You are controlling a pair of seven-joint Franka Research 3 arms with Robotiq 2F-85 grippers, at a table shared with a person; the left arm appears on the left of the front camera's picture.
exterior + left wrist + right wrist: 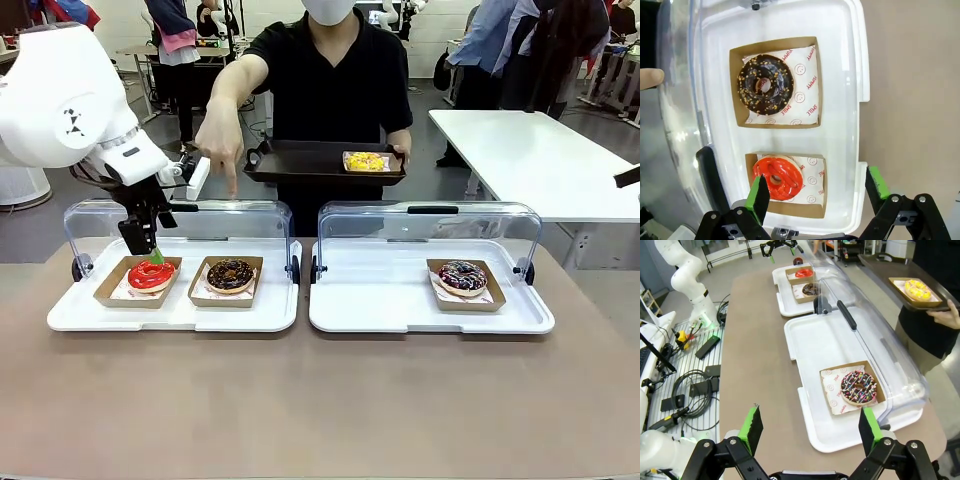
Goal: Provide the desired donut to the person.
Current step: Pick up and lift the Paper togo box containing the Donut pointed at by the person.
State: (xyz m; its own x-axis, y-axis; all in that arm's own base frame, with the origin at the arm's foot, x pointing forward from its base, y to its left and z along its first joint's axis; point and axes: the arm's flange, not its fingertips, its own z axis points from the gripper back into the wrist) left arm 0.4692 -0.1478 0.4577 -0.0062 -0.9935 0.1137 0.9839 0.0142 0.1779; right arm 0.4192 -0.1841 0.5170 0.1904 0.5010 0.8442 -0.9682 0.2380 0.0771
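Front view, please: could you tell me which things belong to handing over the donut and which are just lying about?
In the job: the person's pointing hand; chocolate donut near it; red donut; open left gripper above the red donut; black tray.
Lying about: sprinkled donut; yellow donut on that tray; open right gripper; white side table.

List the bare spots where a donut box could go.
Widest: the brown table in front of both trays. The right white tray is bare left of the sprinkled donut. The person's black tray is free left of the yellow donut. Crowded: the left white tray, holding the red donut and chocolate donut, the open left gripper over the red one.
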